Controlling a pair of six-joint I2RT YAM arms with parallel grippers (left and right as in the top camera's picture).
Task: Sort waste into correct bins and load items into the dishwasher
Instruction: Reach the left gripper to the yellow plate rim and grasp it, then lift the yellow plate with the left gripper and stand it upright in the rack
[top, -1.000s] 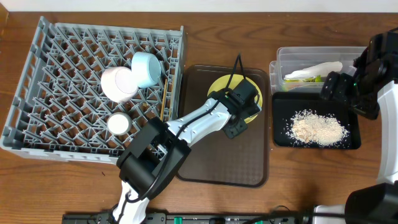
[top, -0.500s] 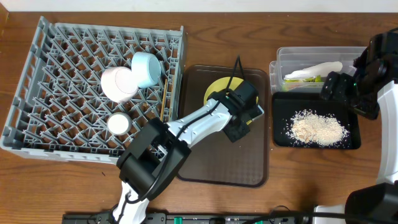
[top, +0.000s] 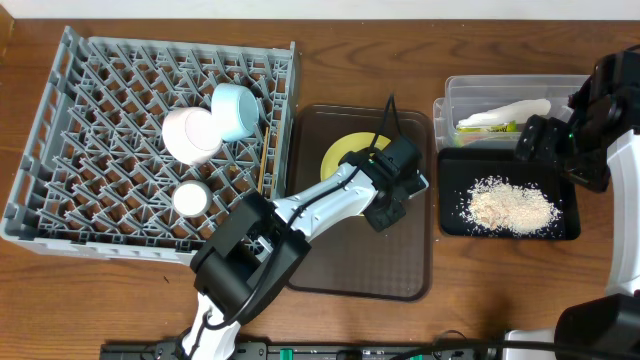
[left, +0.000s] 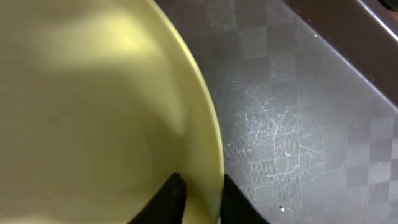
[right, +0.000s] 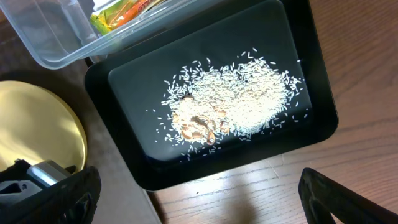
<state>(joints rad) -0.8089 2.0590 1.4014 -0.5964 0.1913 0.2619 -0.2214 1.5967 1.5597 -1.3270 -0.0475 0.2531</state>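
Observation:
My left gripper (top: 388, 205) is closing on the rim of the round yellow plate (top: 343, 158), over the dark brown serving tray (top: 350, 260). In the left wrist view the fingers (left: 200, 198) straddle the plate's edge (left: 93, 112). My right gripper (right: 199, 205) is open and empty, high over the black tray (top: 570, 230), which holds the rice crumbs (top: 510, 207). The clear tub (top: 460, 95) holds the white napkin (top: 510, 112) and the green-and-orange wrapper (right: 118, 14). The grey rack (top: 70, 200) holds the white bowl (top: 190, 134), the light blue bowl (top: 237, 110), the small white cup (top: 190, 199) and the chopsticks (top: 265, 150).
The brown serving tray lies between the rack and the two bins. The left arm (top: 300, 205) stretches across it from the front. Bare wooden table (top: 500, 290) shows along the front and far edges.
My left gripper has shifted the yellow plate to the left and a little lower on the brown tray. The right arm has not moved.

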